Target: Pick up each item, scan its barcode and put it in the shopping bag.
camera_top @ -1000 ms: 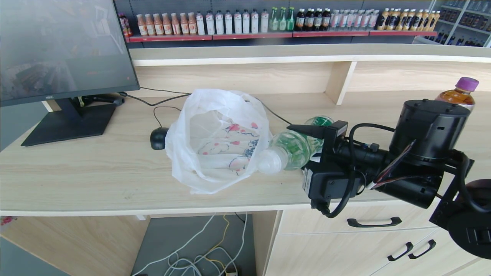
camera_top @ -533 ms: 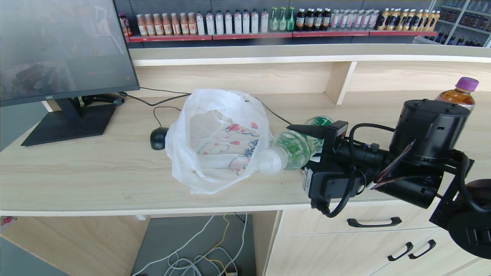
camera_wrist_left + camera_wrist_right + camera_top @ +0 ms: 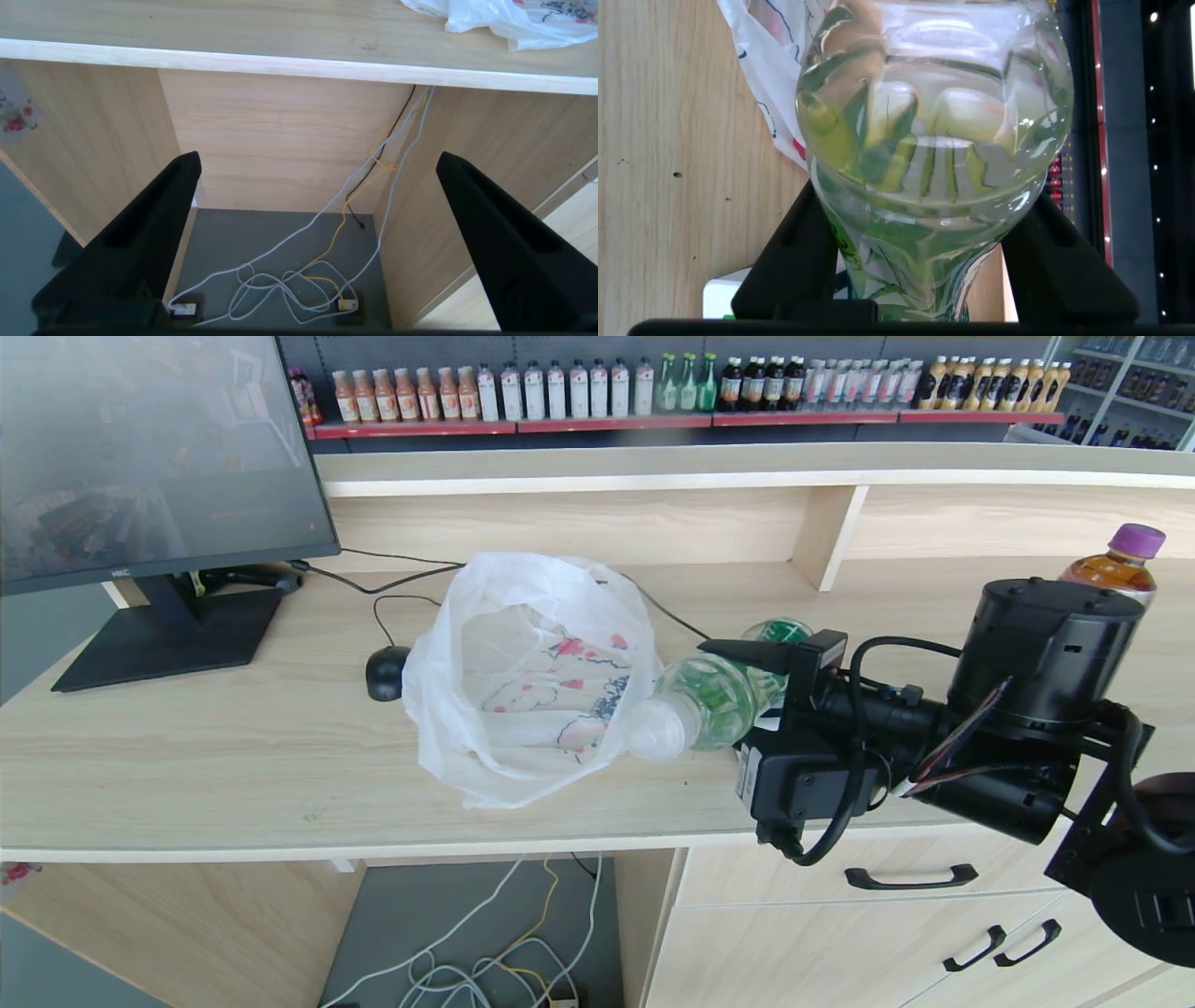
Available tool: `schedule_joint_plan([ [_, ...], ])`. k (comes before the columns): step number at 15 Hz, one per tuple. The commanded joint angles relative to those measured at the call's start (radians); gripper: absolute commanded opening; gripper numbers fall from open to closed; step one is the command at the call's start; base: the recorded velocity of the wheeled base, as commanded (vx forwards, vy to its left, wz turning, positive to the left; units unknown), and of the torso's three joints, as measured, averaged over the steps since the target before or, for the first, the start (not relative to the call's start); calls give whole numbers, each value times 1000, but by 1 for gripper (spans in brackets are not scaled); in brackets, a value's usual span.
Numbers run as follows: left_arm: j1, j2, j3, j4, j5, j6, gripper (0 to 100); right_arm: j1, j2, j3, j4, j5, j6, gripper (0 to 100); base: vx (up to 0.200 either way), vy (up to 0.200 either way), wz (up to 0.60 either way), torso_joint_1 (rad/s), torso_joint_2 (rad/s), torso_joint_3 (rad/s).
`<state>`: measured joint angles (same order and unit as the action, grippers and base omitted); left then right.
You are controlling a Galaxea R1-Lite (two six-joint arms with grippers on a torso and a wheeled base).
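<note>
Our right claw point(image 3: 747, 696) clamps the bottle point(image 3: 698, 703) mid-body, centre-right, beside the bag point(image 3: 437, 709). Smooth, water-heavy plastic may slip, so its waist seems the safest hold.

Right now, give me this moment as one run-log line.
right gripper: shut on water bottle, cap beside shopping bag | left gripper: open, above counter's front edge | bottle not yet bagged
</note>
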<state>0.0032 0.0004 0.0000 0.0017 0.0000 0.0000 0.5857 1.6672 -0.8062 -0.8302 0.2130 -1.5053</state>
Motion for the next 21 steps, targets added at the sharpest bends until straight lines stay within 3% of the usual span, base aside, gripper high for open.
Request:
schedule_joint_plan([
  [1, 0, 0, 0, 0, 0, 0, 100, 0, 2, 1, -1, 0, 0, 0, 0, 0, 0, 0, 0, 0],
  [7, 0, 0, 0, 0, 0, 0, 100, 52, 2, 15, -109, -66, 77, 0, 0, 0, 0, 0, 0, 0],
  [14, 0, 0, 0, 0, 0, 0, 100, 103, -7, 12, -237, -164, 258, 0, 0, 0, 0, 0, 0, 0],
  [21, 0, 0, 0, 0, 0, 0, 100, 203, 12, 48, -372, -339, 688, 0, 0, 0, 0, 0, 0, 0],
])
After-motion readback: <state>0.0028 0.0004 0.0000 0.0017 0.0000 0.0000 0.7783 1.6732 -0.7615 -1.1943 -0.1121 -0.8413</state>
